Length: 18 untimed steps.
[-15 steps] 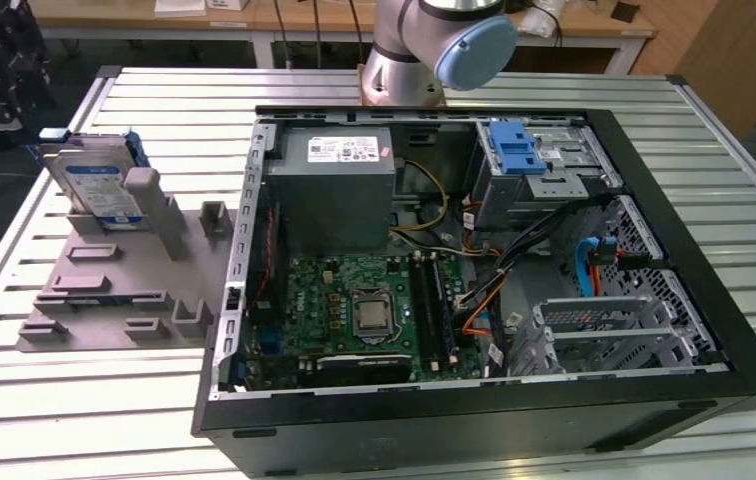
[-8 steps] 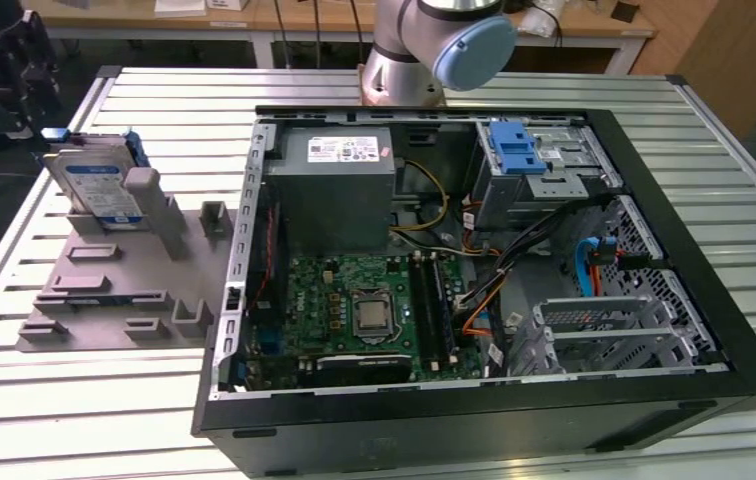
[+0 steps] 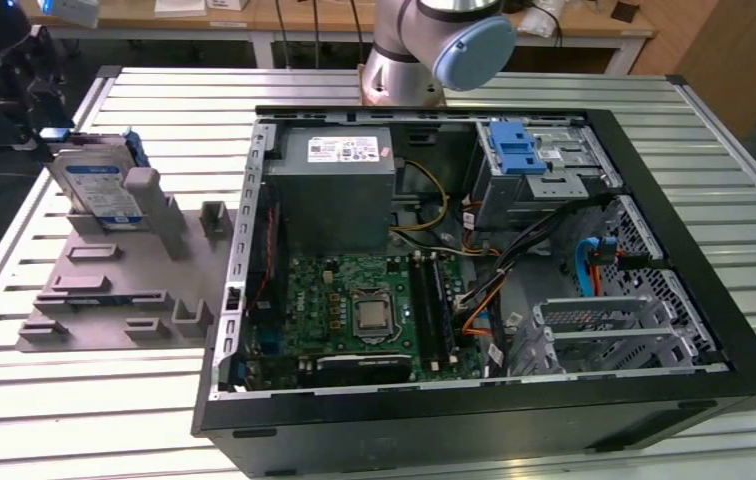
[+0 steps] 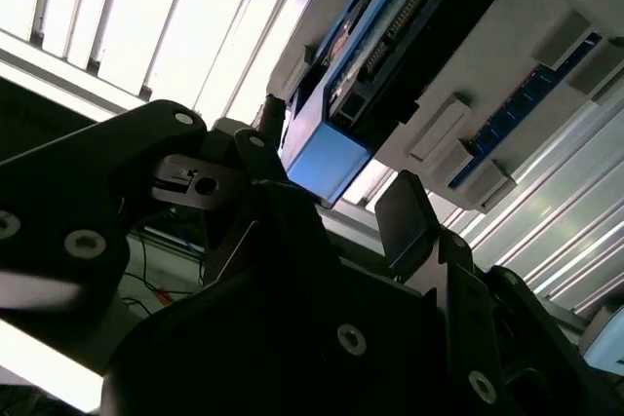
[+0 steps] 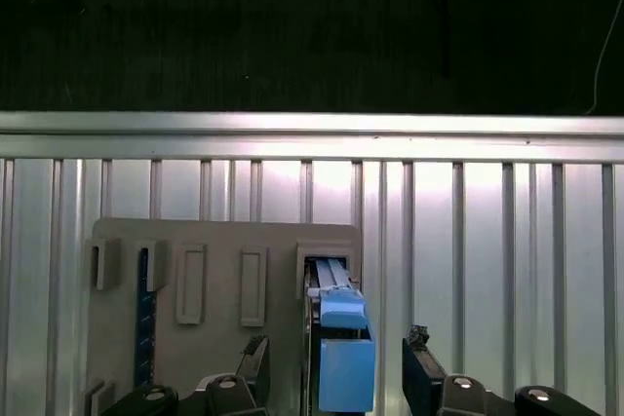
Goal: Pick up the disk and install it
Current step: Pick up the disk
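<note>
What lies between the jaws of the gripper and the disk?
Nothing. In the first wrist view the jaws of the gripper stand open on either side of the disk, a bare gap on each side.

Disk (image 3: 91, 180), lower edge behind grey holder (image 3: 111, 295)

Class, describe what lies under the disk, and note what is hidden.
The disk stands on edge in a slot of the grey holder, which lies on the slatted table. Its lower edge is hidden inside the slot.

Robotics lab or workshop: slatted metal table (image 3: 85, 420) bearing open computer case (image 3: 485, 428); robot arm base (image 3: 402, 70) and wooden desks (image 3: 291, 14) behind the case
</note>
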Available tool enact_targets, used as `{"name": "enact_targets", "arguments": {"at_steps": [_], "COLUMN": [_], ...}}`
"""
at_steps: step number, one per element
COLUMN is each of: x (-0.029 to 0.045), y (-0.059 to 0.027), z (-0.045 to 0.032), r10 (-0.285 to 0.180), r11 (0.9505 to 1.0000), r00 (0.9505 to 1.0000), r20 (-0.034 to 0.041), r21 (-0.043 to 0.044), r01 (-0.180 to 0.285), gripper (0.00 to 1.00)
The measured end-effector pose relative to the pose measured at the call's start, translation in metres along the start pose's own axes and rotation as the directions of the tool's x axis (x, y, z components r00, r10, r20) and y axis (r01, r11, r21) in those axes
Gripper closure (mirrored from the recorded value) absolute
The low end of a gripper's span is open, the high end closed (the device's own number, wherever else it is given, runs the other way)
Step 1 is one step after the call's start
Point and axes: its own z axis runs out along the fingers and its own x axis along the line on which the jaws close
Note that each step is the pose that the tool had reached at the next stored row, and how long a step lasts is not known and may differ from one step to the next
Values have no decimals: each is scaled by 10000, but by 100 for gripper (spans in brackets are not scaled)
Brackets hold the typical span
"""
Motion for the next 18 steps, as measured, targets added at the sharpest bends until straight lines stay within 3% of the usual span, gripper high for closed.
{"name": "enact_targets", "arguments": {"at_steps": [14,18], "x": [0,1], "y": [-6,-6], "z": [254,267], "r10": [2,2], "r11": [10000,10000], "r00": [10000,10000], "r20": [0,-1], "r21": [0,-2], "r01": [-2,-2], "gripper": [36,49]}}
